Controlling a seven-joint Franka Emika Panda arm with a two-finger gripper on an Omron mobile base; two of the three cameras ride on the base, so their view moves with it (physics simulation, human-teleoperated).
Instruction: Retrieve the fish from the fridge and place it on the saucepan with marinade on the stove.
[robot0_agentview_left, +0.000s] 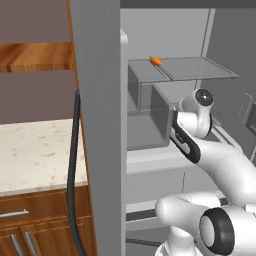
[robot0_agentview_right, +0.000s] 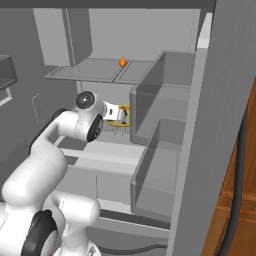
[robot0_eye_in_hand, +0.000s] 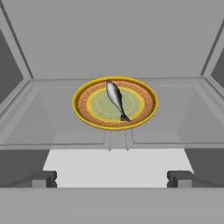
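so the tall grey steel fridge (robot0_agentview_left: 100, 125) is standing open, arm reaching in. the round yellow plate (robot0_eye_in_hand: 114, 103) sits on a pale shelf, keeping the slim silver fish (robot0_eye_in_hand: 115, 99) flat for grabbing. the gripper (robot0_eye_in_hand: 112, 178) lines up on it, jaws wide apart, holding nothing.

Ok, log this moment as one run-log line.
stage: reaching into fridge | gripper: open, empty | fish: on yellow plate, fridge shelf | carrot: upper shelf
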